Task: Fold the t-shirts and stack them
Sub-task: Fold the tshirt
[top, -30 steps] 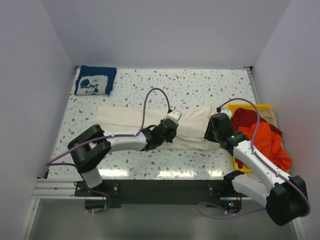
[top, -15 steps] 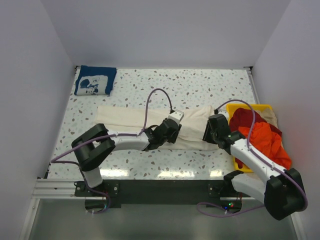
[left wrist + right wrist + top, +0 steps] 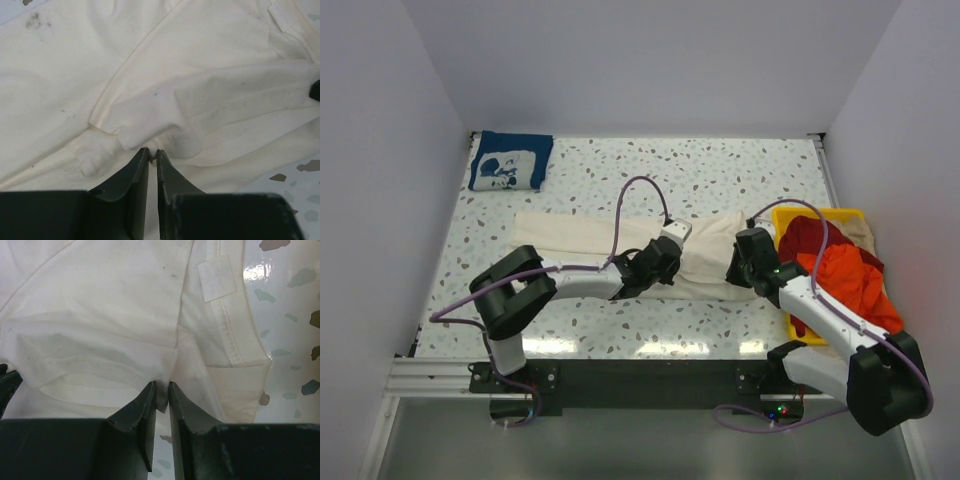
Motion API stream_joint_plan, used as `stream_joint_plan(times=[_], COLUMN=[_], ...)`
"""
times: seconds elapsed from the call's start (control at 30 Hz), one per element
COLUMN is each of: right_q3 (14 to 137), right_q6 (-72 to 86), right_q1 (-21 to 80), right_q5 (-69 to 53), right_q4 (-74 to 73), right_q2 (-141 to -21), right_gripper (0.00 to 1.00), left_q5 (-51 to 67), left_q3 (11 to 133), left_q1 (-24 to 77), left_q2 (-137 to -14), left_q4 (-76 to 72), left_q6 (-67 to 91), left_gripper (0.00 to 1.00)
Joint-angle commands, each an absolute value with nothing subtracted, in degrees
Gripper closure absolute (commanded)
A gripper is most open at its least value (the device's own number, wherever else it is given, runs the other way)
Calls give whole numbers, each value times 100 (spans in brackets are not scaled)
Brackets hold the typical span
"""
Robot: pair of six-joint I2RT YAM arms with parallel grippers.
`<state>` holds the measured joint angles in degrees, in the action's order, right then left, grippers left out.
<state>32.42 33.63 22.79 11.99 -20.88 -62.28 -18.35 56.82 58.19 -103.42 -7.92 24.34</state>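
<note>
The large cream t-shirt [image 3: 590, 238] lies as a long folded band across the middle of the table. My left gripper [image 3: 667, 262] is shut on a pinch of its cloth [image 3: 150, 135] near the band's near edge. My right gripper [image 3: 744, 268] is shut on the cream cloth [image 3: 165, 390] at the band's right end, by the collar label [image 3: 216, 279]. The navy t-shirt with white print [image 3: 510, 160] lies folded at the far left corner. The orange-red t-shirt [image 3: 855, 285] sits heaped in the yellow bin, with a beige one [image 3: 861, 232] behind it.
The yellow plastic bin [image 3: 786, 216] stands at the right edge of the table, next to my right arm. A dark red cloth [image 3: 812, 238] lies in it too. White walls close in the table on three sides.
Both grippers have moved a little towards each other, drawing the cream cloth's right part with them. The navy shirt and the bin have not moved.
</note>
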Motion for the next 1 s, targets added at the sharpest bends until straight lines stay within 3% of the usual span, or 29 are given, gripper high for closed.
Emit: stream_joint_plan(times=[0.0, 0.23, 0.97], right_q3=[3208, 3243, 3243], right_q6=[3480, 3480, 3551], right_q1=[2259, 2259, 2268], right_q5=[1134, 1099, 475], right_q4=[-1828, -2039, -2716], right_q2=[-6249, -6030, -5142], right_gripper=[80, 100, 100], left_q5=[-1881, -1942, -2013], left_q3=[5880, 5766, 5713], left_q1=[5845, 5845, 5836], left_q2=[-10362, -10196, -9360], left_q4=[-1028, -958, -369], left_q6=[2496, 2549, 2602], left_gripper=[85, 100, 100])
